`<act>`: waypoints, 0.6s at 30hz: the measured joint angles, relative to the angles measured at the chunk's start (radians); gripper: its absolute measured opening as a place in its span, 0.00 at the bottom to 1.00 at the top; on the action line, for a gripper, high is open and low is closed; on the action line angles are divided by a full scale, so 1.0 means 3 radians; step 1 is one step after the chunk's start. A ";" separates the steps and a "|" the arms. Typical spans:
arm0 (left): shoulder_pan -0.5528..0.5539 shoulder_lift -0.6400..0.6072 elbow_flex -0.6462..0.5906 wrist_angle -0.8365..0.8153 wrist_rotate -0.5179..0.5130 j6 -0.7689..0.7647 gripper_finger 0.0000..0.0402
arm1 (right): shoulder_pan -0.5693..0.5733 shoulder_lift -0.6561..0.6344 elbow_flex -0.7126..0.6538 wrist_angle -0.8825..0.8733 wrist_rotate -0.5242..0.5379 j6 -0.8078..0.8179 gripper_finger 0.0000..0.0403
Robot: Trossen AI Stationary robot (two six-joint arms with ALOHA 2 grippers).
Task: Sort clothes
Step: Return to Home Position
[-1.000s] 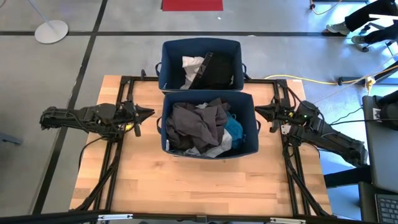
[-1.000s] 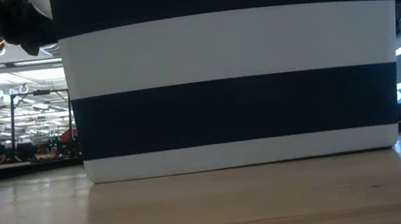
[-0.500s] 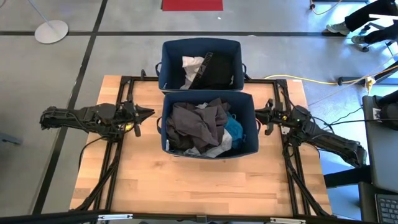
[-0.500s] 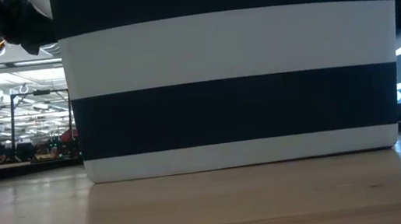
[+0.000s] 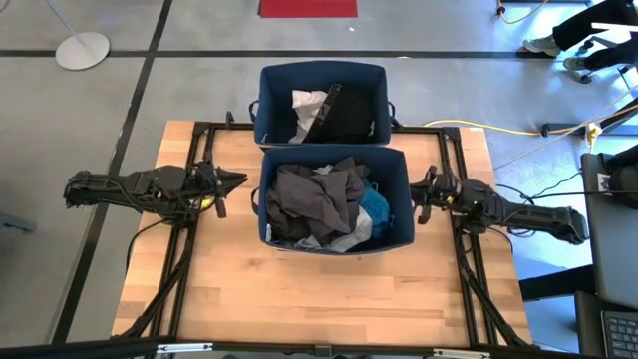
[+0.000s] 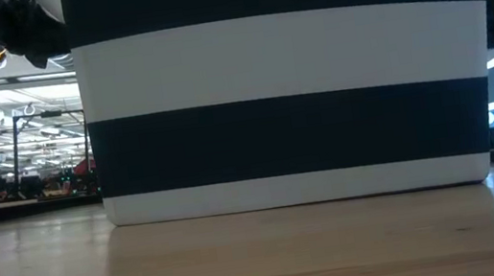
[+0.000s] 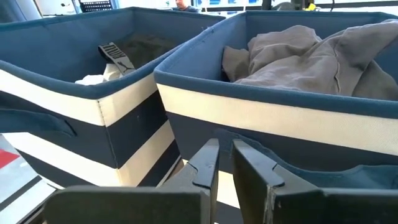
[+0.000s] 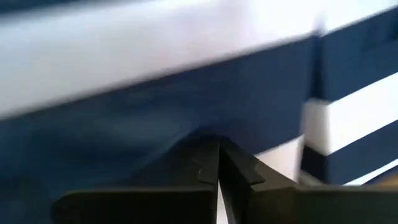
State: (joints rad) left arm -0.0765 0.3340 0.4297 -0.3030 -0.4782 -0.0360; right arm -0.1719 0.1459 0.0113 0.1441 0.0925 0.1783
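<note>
Two bins (image 5: 265,214) hold clothes (image 5: 319,199); left gripper (image 5: 239,180), right gripper (image 5: 415,194) alongside.

I saw a navy-and-white striped bin (image 6: 291,103) standing on the wooden surface (image 6: 245,264). The left pincer (image 6: 39,49) hung as a dark shape just outside the bin's upper corner, well above the surface, with a lit hall behind it.

Overhead, table-level, wrist views share near bin (image 6: 295,131)
</note>
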 joint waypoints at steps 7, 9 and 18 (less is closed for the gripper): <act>0.0000 -0.0019 -0.0101 0.0095 0.0047 0.0064 0.08 | 0.0225 0.0001 -0.0004 -0.0345 -0.0089 -0.0012 0.06; 0.0000 -0.0054 -0.0252 0.0230 0.0135 0.0087 0.08 | 0.0218 0.0000 -0.0004 -0.0367 -0.0241 -0.0021 0.05; 0.0000 -0.0419 -0.0839 0.0821 0.0463 0.0042 0.08 | 0.0220 0.0000 -0.0009 -0.0345 -0.0305 0.0027 0.01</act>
State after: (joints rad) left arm -0.0765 0.2081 0.1781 -0.0566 -0.3393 -0.0234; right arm -0.1059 0.1459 0.0086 0.0406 0.0011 0.1865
